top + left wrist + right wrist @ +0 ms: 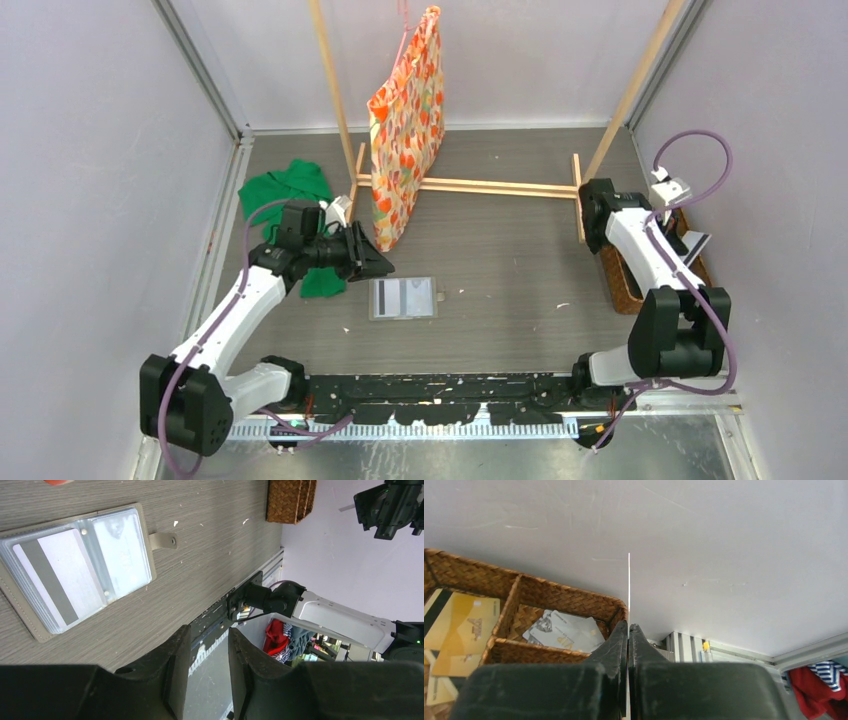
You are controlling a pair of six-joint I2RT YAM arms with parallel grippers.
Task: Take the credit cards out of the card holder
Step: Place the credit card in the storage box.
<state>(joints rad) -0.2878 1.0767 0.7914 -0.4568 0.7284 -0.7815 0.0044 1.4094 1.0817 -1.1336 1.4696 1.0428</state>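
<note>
The grey card holder (pixel 403 297) lies open and flat on the table, its clear pockets facing up (pixel 75 570). One pocket shows a credit card with a dark stripe (pixel 50 580). My left gripper (pixel 375 262) hovers just left of the holder, its jaws open with nothing between them (pixel 209 635). Over the wicker basket (pixel 625 280) at the right, my right gripper (pixel 688 245) is shut on a thin white credit card (pixel 629 580), seen edge-on. The basket's compartments hold a gold card (pixel 461 630) and silver cards (pixel 566 630).
An orange patterned bag (pixel 405 130) hangs from a wooden frame (pixel 470 185) at the back. A green cloth (pixel 285 190) lies at the back left, by the left arm. The holder's strap tab (pixel 162 541) points toward the right arm.
</note>
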